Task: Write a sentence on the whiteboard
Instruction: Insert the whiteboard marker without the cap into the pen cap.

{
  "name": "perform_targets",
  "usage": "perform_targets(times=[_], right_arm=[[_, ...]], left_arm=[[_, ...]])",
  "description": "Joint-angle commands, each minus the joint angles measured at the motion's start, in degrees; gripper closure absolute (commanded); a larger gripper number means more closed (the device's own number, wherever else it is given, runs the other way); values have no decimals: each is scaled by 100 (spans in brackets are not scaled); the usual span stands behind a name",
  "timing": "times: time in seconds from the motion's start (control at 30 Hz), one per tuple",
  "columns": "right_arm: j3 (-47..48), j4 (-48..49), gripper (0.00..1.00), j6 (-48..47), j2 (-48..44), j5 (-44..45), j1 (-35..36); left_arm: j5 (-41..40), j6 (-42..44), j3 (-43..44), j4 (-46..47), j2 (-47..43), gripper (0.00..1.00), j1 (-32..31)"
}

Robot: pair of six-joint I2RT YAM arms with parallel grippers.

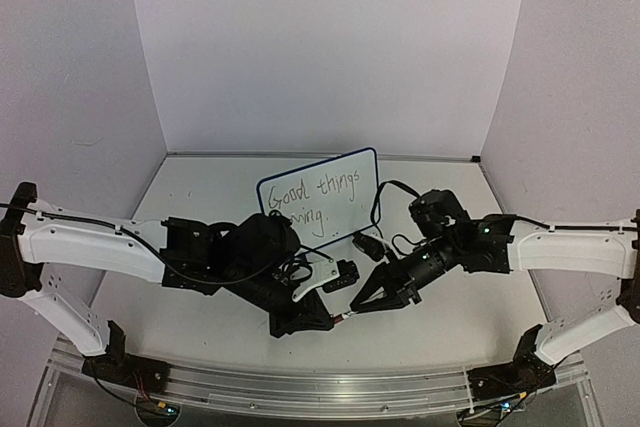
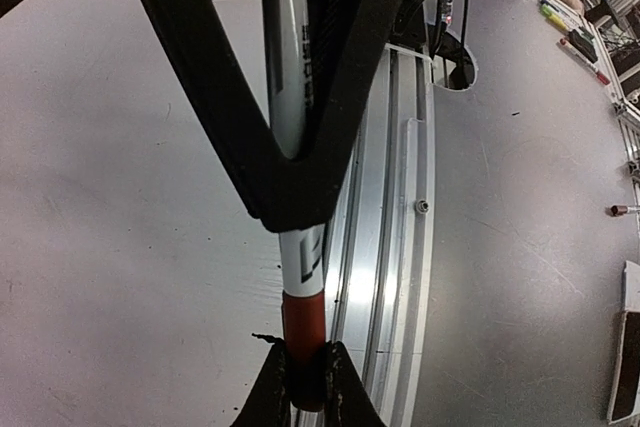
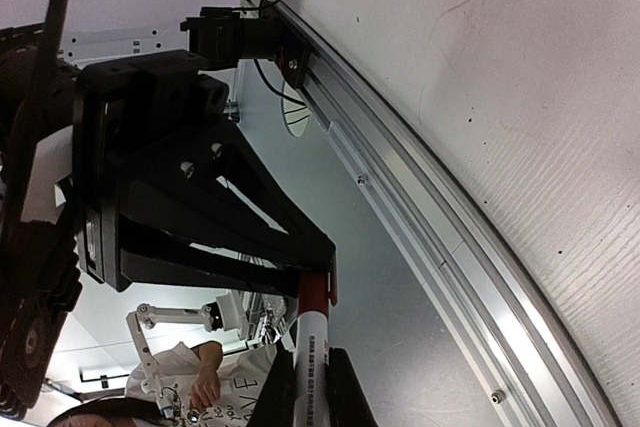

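The whiteboard (image 1: 345, 209) stands tilted at the back middle of the table. The sentence (image 1: 310, 193), "Good things coming.", runs across it in two lines of thin dark letters. In front of it both arms meet over a marker (image 1: 345, 316) with a white barrel (image 2: 301, 257) and a red cap (image 2: 303, 319). My left gripper (image 2: 308, 359) is shut on the red cap. My right gripper (image 3: 312, 375) is shut on the white barrel (image 3: 314, 339), just behind the cap (image 3: 313, 292). From above, the left gripper (image 1: 322, 324) and right gripper (image 1: 362, 302) point tip to tip.
An aluminium rail (image 1: 320, 385) runs along the table's near edge, close under the marker (image 2: 395, 247). White walls close the back and both sides. A person (image 3: 205, 379) and lab clutter show beyond the table edge in the right wrist view.
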Motion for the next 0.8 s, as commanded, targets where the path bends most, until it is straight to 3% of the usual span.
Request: perform_targets(times=[0.0,0.27,0.77], right_arm=[[318,928,100,779,184,86,170],[157,921,100,383,168,-299,184],[151,953,100,-158,354,-717,509]], left_arm=[[-507,501,321,1841,-252,100,-23],[-155,365,270,2185,-312,100,-20],[559,635,1033,2323,-40,100,-22]])
